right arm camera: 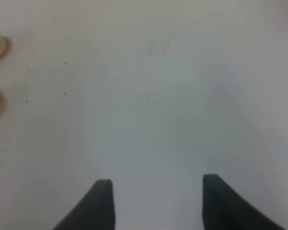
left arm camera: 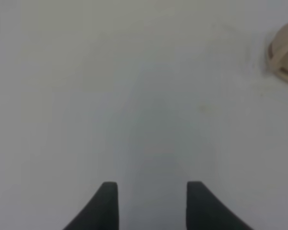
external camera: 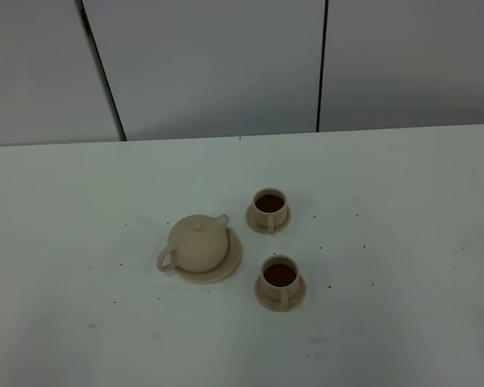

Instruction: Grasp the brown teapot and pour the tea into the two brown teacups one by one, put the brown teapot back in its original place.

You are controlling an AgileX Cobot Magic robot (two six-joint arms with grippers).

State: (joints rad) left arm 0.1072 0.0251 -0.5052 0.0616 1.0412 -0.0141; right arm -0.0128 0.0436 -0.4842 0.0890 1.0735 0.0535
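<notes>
Teapot [external camera: 198,244] sits on round plate [external camera: 231,260]; both teacups [external camera: 269,209] [external camera: 280,280] hold tea. Left hand [left arm camera: 152,203], right hand [right arm camera: 156,201] open, empty. Judgement: task looks complete; retreat clear of handle.

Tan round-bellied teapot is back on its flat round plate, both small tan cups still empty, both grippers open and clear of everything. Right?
One thing is wrong: the cups are not empty. The exterior high view shows dark tea in both small tan cups. The tan round-bellied teapot does sit on its flat round plate, and the left gripper and right gripper are open over bare table.
</notes>
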